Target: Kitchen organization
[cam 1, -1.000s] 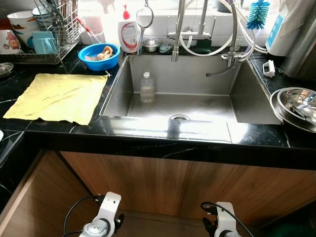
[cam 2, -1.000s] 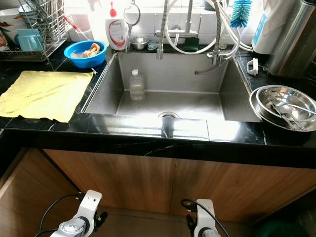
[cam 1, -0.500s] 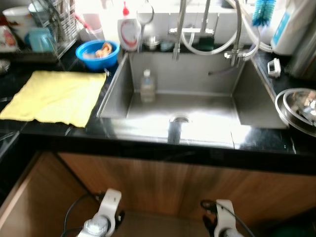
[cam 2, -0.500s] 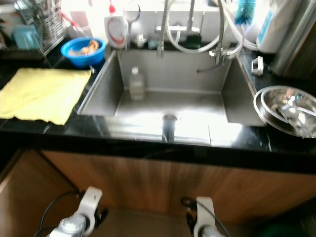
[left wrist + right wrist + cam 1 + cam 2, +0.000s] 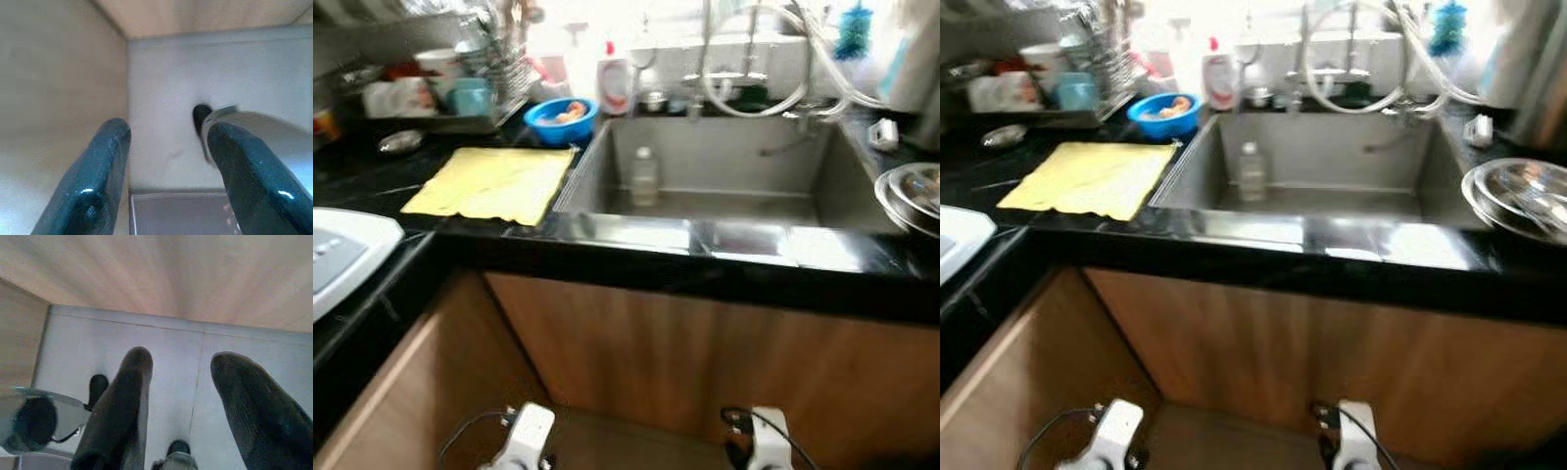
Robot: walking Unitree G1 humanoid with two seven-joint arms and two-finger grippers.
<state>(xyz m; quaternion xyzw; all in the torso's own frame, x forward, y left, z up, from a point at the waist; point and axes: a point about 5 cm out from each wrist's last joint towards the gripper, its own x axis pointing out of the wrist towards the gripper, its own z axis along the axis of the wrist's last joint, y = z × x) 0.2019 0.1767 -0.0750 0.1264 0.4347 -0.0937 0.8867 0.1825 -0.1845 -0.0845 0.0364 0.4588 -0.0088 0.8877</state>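
Left eye view: bottle (image 5: pixel 644 176) in sink (image 5: pixel 803 171), far above both idle arms.

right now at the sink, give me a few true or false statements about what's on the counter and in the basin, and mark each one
1. A yellow cloth lies flat on the black counter to the left of the sink. True.
2. A clear bottle lies on its side in the sink. False: it stands upright near the sink's back left part.
3. The blue bowl sits behind the cloth, near the sink's back left corner. True.
4. The metal bowl is in the sink. False: it sits on the counter to the right of the sink.
5. The left gripper holds the cloth. False: its fingers are open and hold nothing, low in front of the wooden cabinet.
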